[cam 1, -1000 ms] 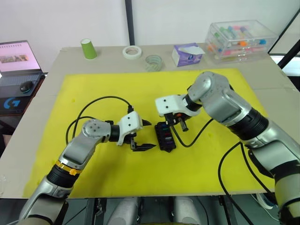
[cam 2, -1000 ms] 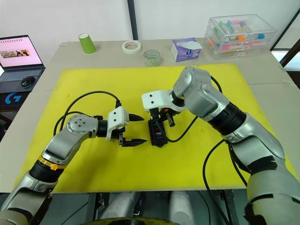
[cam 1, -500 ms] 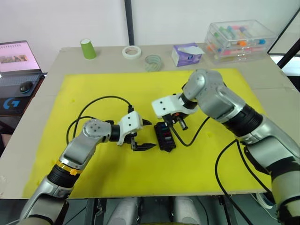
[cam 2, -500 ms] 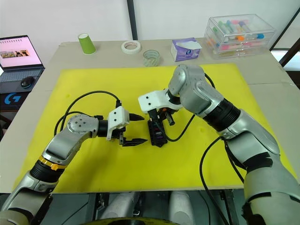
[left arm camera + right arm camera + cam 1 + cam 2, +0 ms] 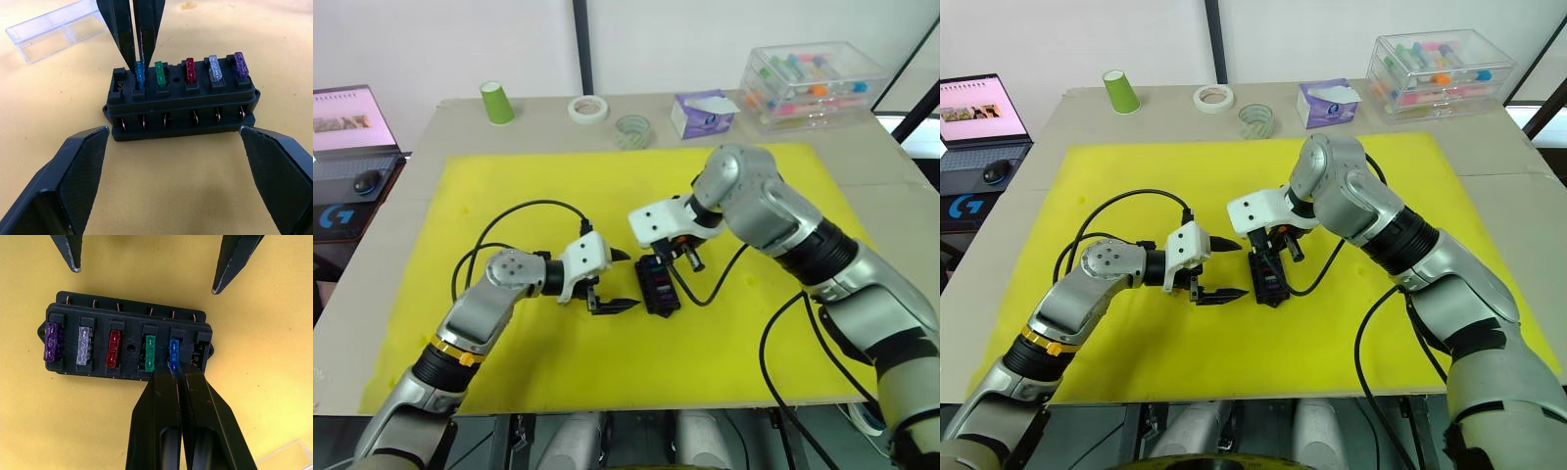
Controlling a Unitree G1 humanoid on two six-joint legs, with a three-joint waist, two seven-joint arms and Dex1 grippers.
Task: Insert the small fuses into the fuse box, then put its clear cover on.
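- Yellow mat (image 5: 509, 196) covers most of the grey table (image 5: 460, 117), filling the middle of the head views.
- Along the table's far edge, from the upper left of the frame to the upper right: a green paper cup (image 5: 496, 102), a white tape roll (image 5: 588, 108), a clear tape roll (image 5: 632, 130), a purple tissue box (image 5: 704, 114) and a large clear drawer box (image 5: 817, 83) with coloured contents. At the far left edge sits an open laptop (image 5: 347, 122).
- The right gripper (image 5: 177, 372) reaches in from the right of the frame and comes down on the fuse box; its jaws are nearly closed, pinching the blue fuse (image 5: 173, 350) at its top.
- The left gripper (image 5: 619, 281) lies low over the mat just left of the fuse box, its jaws spread wide and holding nothing; in the left wrist view its fingers (image 5: 73, 186) frame the box from either side without touching it.
- The black fuse box (image 5: 181, 100) rests on the mat at the centre of the head views, between the two grippers.
- Five fuses stand in its row of slots: purple (image 5: 53, 341), grey-white (image 5: 85, 345), red (image 5: 114, 347), green (image 5: 150, 353), then blue. The last slot (image 5: 200, 350), at the end beside the blue fuse, is open.
- The clear cover (image 5: 56, 29) lies on the mat beyond the fuse box, in the upper left of the left wrist view, apart from the box.
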